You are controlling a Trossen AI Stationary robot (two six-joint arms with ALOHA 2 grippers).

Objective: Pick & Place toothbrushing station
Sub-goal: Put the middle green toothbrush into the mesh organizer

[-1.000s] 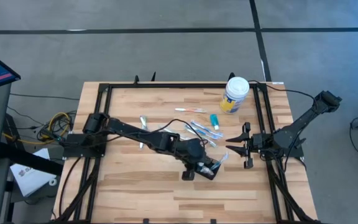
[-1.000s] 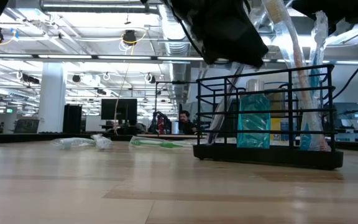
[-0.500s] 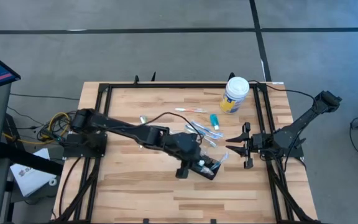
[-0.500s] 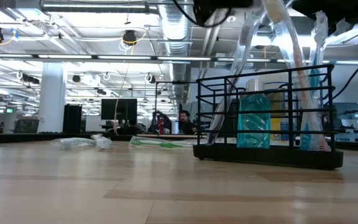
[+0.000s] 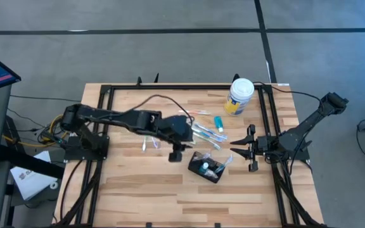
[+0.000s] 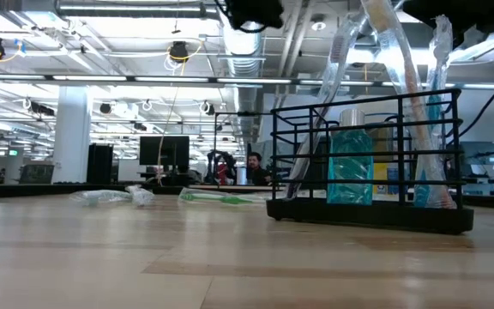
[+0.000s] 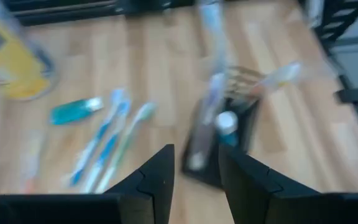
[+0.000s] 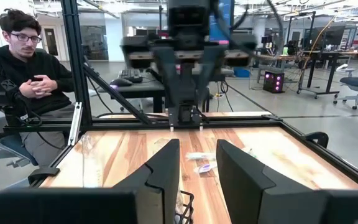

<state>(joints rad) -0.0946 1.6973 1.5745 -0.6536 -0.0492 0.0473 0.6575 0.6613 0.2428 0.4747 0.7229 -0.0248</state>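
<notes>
The toothbrushing station point(image 5: 207, 168) is a black wire holder. It stands by its base on the table right of centre, with a teal bottle and wrapped toothbrushes in it. It also shows in the low view point(image 6: 367, 163) and the left wrist view point(image 7: 219, 146). My left gripper point(image 5: 175, 156) is open and empty, raised above the table to the left of the station; its fingers show apart in the left wrist view point(image 7: 197, 171). My right gripper point(image 5: 238, 145) waits open and empty at the table's right edge, to the right of the station; its own view point(image 8: 197, 186) shows the gap.
A white-lidded, yellow-labelled tub point(image 5: 240, 95) stands at the far right. Loose toothbrushes point(image 5: 204, 134), a teal tube point(image 5: 218, 123) and another brush point(image 5: 192, 113) lie between it and the station. More wrapped items point(image 5: 146, 136) lie under the left arm. A seated person point(image 8: 27, 81) is beyond the table.
My left gripper has risen from right over the station and drawn back toward the table's left and far edges. The station stays standing where it was.
</notes>
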